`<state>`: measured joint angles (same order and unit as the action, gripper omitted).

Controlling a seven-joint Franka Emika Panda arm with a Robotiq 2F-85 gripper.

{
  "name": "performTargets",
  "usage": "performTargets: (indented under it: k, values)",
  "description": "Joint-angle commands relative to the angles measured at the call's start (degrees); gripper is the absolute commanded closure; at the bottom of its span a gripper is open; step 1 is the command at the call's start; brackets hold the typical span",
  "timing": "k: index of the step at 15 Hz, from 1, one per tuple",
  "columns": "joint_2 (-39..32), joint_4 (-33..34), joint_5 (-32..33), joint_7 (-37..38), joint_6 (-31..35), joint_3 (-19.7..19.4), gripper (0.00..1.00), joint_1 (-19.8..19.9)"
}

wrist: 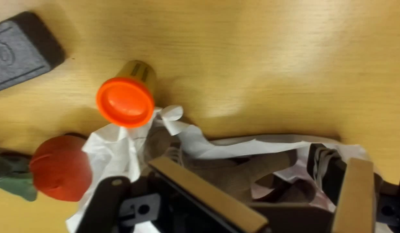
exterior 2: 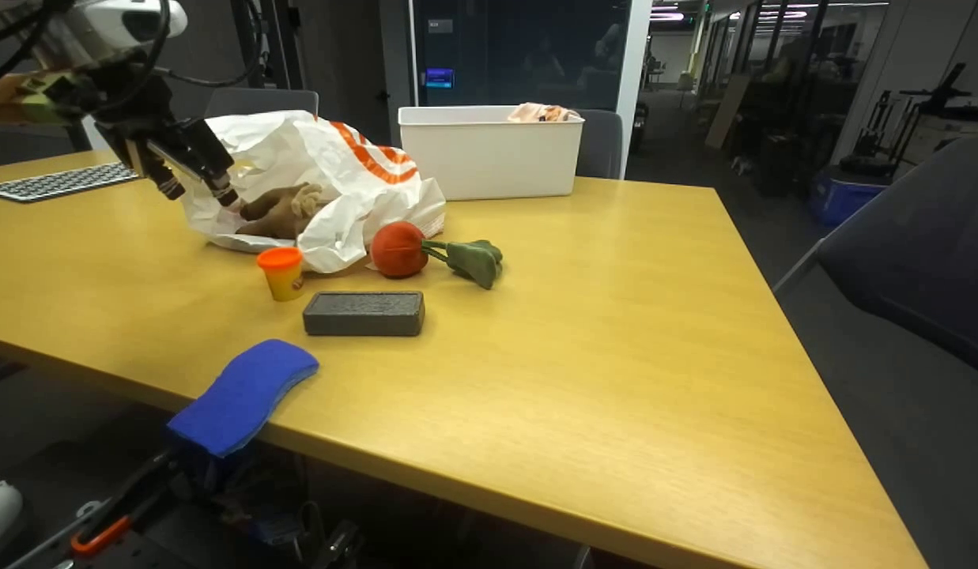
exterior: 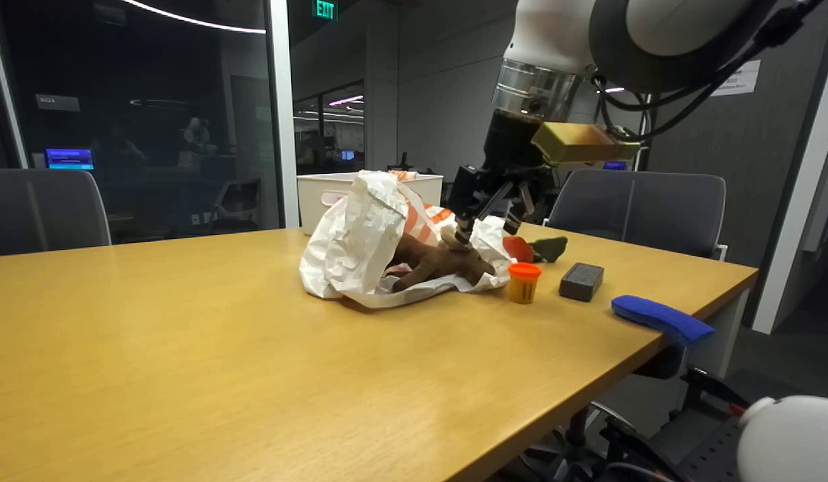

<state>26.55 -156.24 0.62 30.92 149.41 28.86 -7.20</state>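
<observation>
Plainly, the end effector (exterior 2: 198,192) was spread wide with nothing in its grip, its tips close to a brown stuffed toy (exterior 2: 275,217). That toy lay in the mouth of a crumpled white bag (exterior 2: 370,207) on the bench (exterior 2: 655,316); just beside the bag were an orange-lidded tub (exterior 2: 281,276) and a red toy vegetable (exterior 2: 398,250).

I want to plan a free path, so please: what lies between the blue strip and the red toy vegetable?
The dark grey block lies between the blue strip and the red toy vegetable; both exterior views show this.
</observation>
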Motion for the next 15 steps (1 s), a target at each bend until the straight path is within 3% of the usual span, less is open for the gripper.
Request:
performTargets:
  k: [1,5,15]
  values:
    - [1.94,-0.38,4.64,5.80,-2.39,0.12,0.00,4.78]
    - [-0.02,-0.83,7.23,8.57,-3.45,-0.86,0.00,7.41]
    - [-7.87,-1.98,11.59,10.34,-0.52,-3.62,0.00,8.42]
